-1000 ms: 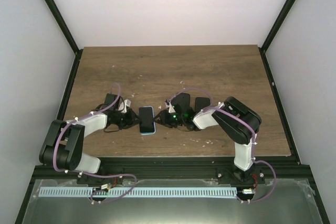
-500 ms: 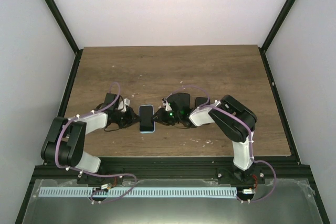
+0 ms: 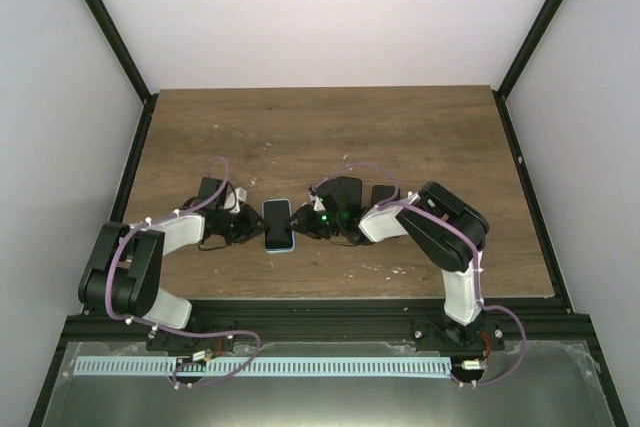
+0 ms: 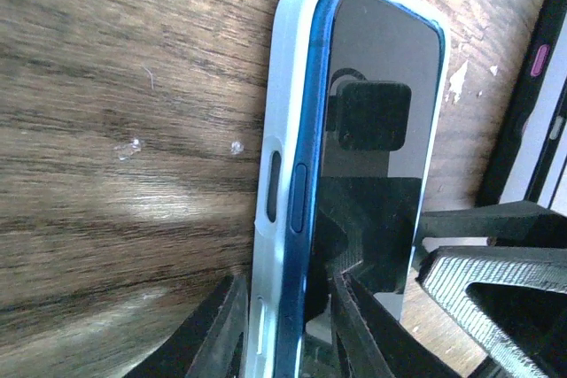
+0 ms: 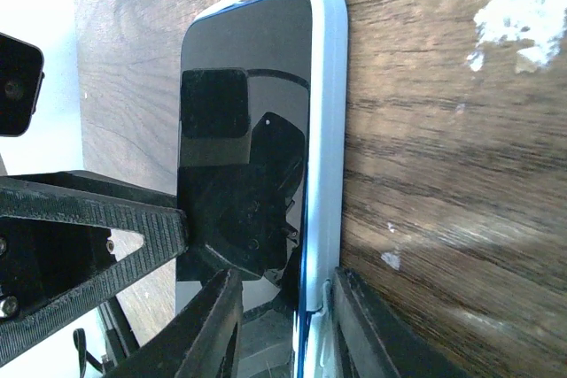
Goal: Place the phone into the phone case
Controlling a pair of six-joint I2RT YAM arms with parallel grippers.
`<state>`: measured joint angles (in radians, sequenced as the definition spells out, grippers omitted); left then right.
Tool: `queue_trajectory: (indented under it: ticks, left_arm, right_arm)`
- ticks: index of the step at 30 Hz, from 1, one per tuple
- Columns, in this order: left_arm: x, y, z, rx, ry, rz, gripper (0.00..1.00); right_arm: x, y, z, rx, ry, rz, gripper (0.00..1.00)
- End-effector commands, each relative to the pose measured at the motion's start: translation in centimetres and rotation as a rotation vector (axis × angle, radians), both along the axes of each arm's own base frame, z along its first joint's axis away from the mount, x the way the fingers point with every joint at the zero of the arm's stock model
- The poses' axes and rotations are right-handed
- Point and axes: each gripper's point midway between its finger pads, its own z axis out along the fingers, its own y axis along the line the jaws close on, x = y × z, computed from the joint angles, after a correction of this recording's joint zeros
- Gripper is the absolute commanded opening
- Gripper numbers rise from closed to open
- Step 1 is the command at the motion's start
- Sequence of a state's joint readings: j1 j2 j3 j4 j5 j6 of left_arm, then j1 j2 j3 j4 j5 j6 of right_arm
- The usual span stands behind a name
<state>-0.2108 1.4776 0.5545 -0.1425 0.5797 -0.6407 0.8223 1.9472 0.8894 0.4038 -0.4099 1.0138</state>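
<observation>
Lying flat on the grainy wood counter (image 3: 400,127), one glossy black phone (image 4: 390,192) rests in one smooth, round-cornered pale phone case (image 4: 282,112), left jaws open around the case's rim, right jaws straddling it.

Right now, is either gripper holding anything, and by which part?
Neither: the left gripper straddles the phone's left long edge with its case; the right gripper straddles the opposite edge.
</observation>
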Motion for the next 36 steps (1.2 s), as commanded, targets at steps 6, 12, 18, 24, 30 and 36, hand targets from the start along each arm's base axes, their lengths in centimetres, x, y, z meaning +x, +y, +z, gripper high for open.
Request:
queue_trajectory:
  ticks: [6, 12, 18, 24, 30, 36]
  left_arm:
    - [-0.2, 0.6, 0.4, 0.042, -0.017, -0.016, 0.39]
    - [0.0, 1.2, 0.4, 0.079, -0.033, -0.004, 0.41]
    - [-0.5, 0.8, -0.8, 0.057, 0.002, -0.026, 0.27]
    - [-0.8, 1.3, -1.2, 0.085, 0.014, -0.016, 0.19]
    - [-0.7, 1.6, -1.3, 0.092, 0.033, 0.005, 0.15]
    - [-0.8, 2.8, -1.6, 0.136, 0.048, 0.046, 0.15]
  right_arm:
    - [0.1, -0.2, 0.4, -0.036, -0.047, -0.036, 0.30]
    - [-0.5, 0.4, -0.5, -0.028, -0.019, -0.004, 0.31]
    - [-0.5, 1.7, 0.4, 0.014, -0.029, 0.050, 0.32]
    - [-0.6, 3.3, 2.4, 0.088, -0.068, 0.119, 0.33]
    - [-0.7, 4.1, 4.6, 0.164, -0.098, 0.154, 0.33]
    - [-1.0, 4.4, 6.0, 0.209, -0.113, 0.172, 0.33]
